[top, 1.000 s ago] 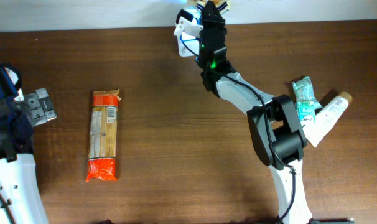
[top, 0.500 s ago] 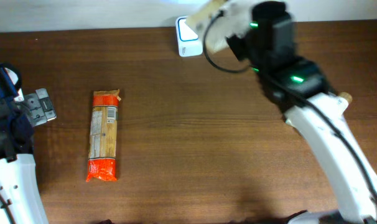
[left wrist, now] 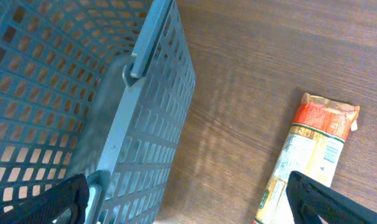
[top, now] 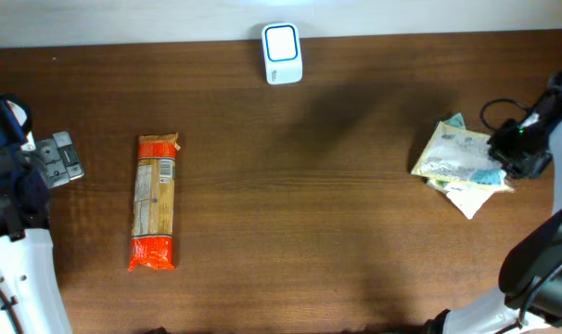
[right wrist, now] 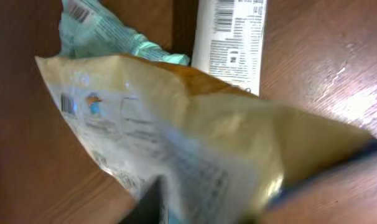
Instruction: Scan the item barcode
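**While the pale yellow crinkled plastic pouch (top: 453,153) lies at the right tool (top: 508,150), one packet waits**

Although nothing sits at the white box-shaped barcode scanner (top: 282,54) on the far edge of the brown wooden bench (top: 337,213), we judge the job partly done. The pouch rests on a teal foil packet (right wrist: 101,37) and a white printed tube (right wrist: 229,37), well apart from the scanner, in what looks like a set-down pile. The right tool is at the pouch's right edge. We cannot tell how its jaws stand, nor whether it grips. The long orange-and-tan pasta packet (top: 155,202) lies flat on the left side, near the left tool (top: 66,160), which gapes wide and holds nothing. A grey plastic mesh basket (left wrist: 83,93) fills the left part of its wrist view. That packet, we judge, is yet to be scanned.
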{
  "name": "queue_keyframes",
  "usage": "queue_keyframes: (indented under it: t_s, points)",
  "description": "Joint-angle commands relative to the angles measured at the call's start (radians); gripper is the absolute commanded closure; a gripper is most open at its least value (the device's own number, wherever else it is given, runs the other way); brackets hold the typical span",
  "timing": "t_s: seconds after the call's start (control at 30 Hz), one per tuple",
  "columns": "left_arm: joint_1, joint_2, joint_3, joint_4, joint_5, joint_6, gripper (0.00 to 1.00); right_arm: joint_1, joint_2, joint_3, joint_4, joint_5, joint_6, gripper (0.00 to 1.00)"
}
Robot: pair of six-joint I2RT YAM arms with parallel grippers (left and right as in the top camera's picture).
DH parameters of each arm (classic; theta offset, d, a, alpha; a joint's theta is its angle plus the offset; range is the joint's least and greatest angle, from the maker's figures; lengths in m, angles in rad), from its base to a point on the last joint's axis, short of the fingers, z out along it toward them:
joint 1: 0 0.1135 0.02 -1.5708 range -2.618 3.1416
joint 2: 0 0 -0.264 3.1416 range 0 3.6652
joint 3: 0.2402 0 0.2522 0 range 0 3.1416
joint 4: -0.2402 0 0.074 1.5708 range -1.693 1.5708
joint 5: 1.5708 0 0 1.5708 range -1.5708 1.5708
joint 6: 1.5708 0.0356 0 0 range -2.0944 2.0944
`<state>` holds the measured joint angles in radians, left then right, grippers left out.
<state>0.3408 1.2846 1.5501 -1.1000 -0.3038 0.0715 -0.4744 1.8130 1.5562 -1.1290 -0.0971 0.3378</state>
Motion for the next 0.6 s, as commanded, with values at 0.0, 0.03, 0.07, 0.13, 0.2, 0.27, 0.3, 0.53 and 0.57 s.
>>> queue_keyframes:
  t_s: [0.0, 0.03, 0.07, 0.13, 0.2, 0.27, 0.3, 0.53, 0.57]
  points:
    - [0.002, -0.004, 0.005, 0.002, -0.007, 0.013, 0.01, -0.037, -0.029, 0.037, -0.008, -0.097, 0.004, 0.51]
    - [0.002, -0.004, 0.005, 0.002, -0.007, 0.013, 0.01, -0.038, -0.041, 0.069, -0.03, -0.141, -0.028, 0.5]
    - [0.002, -0.004, 0.005, 0.002, -0.007, 0.013, 0.01, -0.037, -0.045, 0.087, -0.043, -0.147, -0.032, 0.5]
    - [0.002, -0.004, 0.005, 0.002, -0.007, 0.013, 0.01, -0.037, -0.055, 0.188, -0.127, -0.154, -0.054, 0.46]
    - [0.002, -0.004, 0.005, 0.002, -0.007, 0.013, 0.01, -0.035, -0.055, 0.269, -0.199, -0.163, -0.08, 0.46]
    - [0.002, -0.004, 0.005, 0.002, -0.007, 0.013, 0.01, -0.023, -0.055, 0.339, -0.269, -0.179, -0.144, 0.46]
    - [0.002, -0.004, 0.005, 0.002, -0.007, 0.013, 0.01, -0.009, -0.056, 0.365, -0.291, -0.184, -0.151, 0.46]
    - [0.002, -0.004, 0.005, 0.002, -0.007, 0.013, 0.01, 0.358, -0.044, 0.379, -0.18, -0.336, -0.237, 0.44]
    - [0.002, -0.004, 0.005, 0.002, -0.007, 0.013, 0.01, 0.404, -0.038, 0.378, -0.159, -0.337, -0.225, 0.44]
